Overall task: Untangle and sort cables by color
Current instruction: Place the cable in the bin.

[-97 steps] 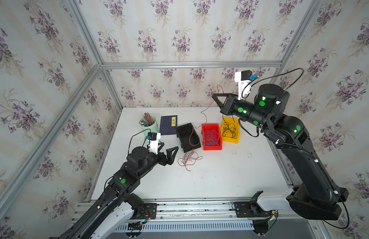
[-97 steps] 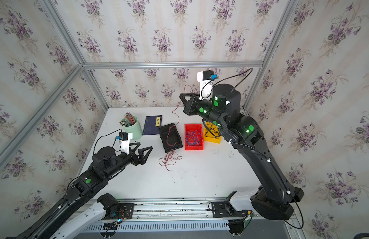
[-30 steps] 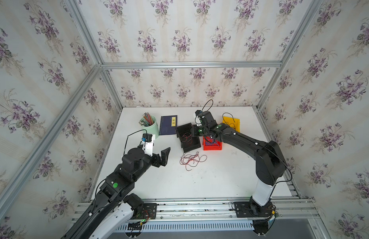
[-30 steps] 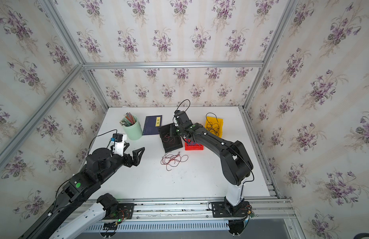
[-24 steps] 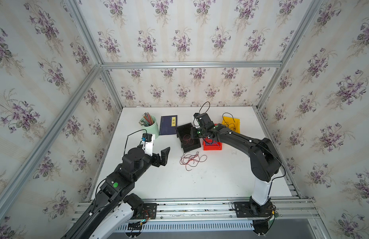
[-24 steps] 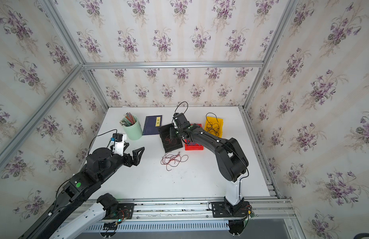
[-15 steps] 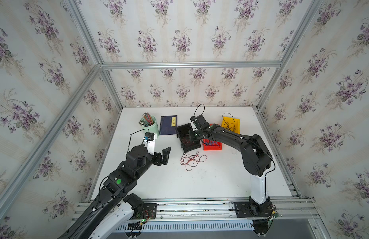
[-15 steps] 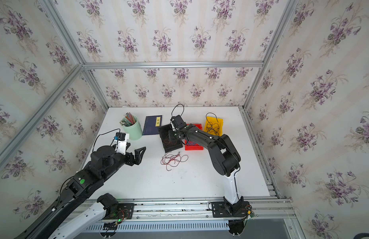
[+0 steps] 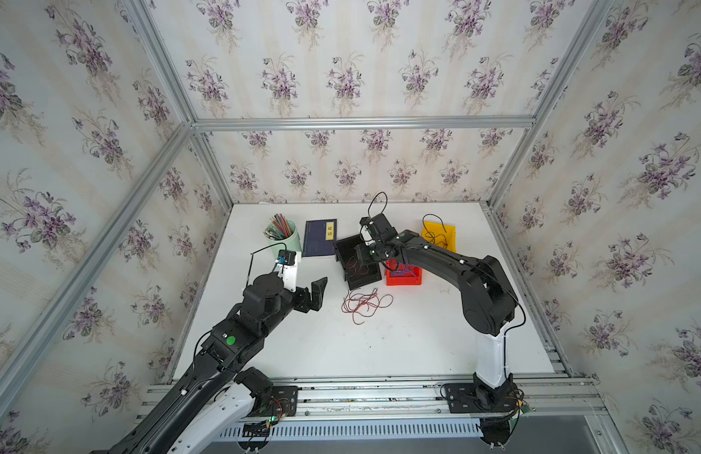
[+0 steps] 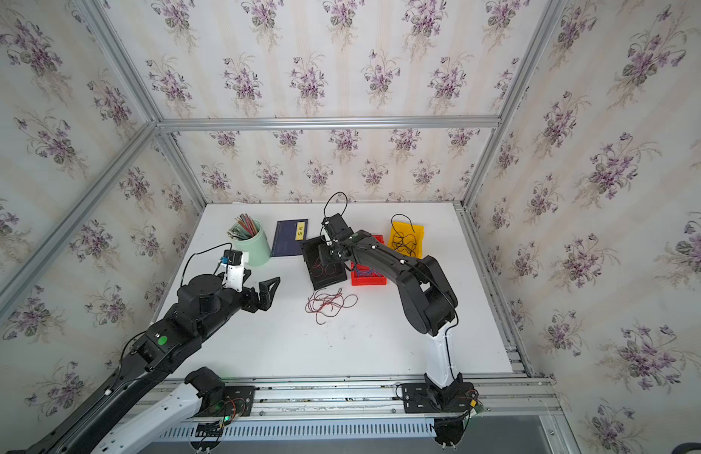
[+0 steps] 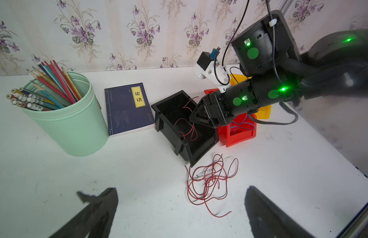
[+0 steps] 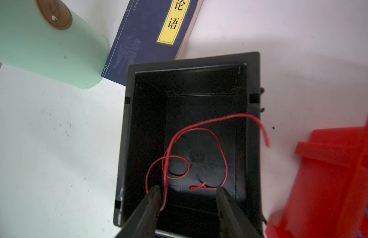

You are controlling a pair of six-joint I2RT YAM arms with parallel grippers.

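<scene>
We see one red cable point(image 12: 199, 131) looped on the floor of the black bin point(image 12: 129, 144), directly under our right pincer point(image 12: 189, 197). One strand runs close along a finger point(image 12: 152, 204), and one end pokes over the bin's rim. This pincer's jaws stand apart above the bin, pinching nothing. A red tangle point(image 9: 362, 304) lies loose on the desk point(image 9: 341, 346) between our two pincers, just off the bin's open end. Beside the right pincer, blue cables point(image 9: 403, 270) fill the red bin point(image 9: 404, 280), and beyond it black cables point(image 9: 434, 238) sit in the yellow bin point(image 9: 439, 227). Our left pincer point(image 9: 315, 294) hovers spread wide and empty, well short of the tangle. Ahead of it stand a cup point(image 9: 290, 243) and a book point(image 9: 319, 238).
</scene>
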